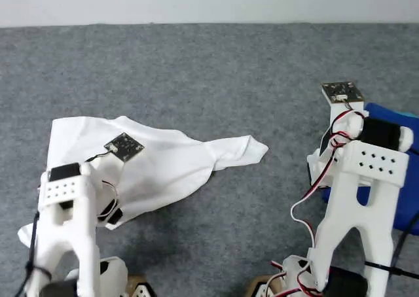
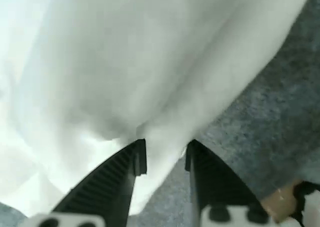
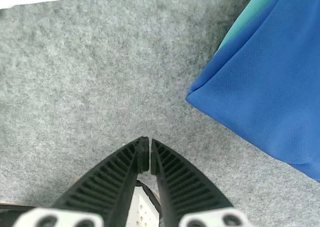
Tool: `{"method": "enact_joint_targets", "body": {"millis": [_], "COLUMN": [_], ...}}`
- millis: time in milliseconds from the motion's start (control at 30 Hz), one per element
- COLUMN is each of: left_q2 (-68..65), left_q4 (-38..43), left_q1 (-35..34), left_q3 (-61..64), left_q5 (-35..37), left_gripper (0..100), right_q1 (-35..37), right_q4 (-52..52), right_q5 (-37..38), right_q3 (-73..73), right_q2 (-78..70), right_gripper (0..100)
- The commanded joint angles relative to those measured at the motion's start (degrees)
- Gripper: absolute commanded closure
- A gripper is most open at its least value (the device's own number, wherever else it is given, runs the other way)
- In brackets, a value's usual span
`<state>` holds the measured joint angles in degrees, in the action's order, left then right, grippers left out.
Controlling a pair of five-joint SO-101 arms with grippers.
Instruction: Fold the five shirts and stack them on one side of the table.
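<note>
A white shirt lies crumpled on the left of the grey mat, one sleeve trailing toward the middle. My left gripper hangs low over its near edge, open, and the white shirt runs between and beyond the two fingers. A folded blue shirt lies at the right edge, partly hidden behind the right arm. My right gripper is shut with nothing in it, well above bare mat beside the corner of the blue shirt.
A teal layer shows under the blue shirt's far edge. The grey mat covers the table up to a pale wall at the back. Both arm bases stand at the near edge.
</note>
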<state>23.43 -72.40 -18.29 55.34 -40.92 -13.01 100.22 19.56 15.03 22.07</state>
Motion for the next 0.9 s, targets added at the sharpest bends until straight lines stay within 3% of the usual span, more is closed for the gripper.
{"method": "enact_joint_targets", "body": {"millis": [0,333,867], "left_q2": [-7.4,-28.7,-29.6], "left_q4": [4.1,3.0,-28.2], "left_q1": [-2.6,-9.4,-7.6], "left_q3": [-6.9,-32.9,-59.3], "left_q5": [-0.2,-0.2,-0.2], "left_gripper": [89,89,90], "right_q1": [0.0,0.0,0.3], "right_q4": [0.0,-1.2,-1.6], "right_q5": [-0.2,-0.3,-0.5], "right_q3": [-0.3,-0.3,-0.3], "right_q2": [1.8,1.6,1.9], "right_gripper": [99.0,99.0,99.0]}}
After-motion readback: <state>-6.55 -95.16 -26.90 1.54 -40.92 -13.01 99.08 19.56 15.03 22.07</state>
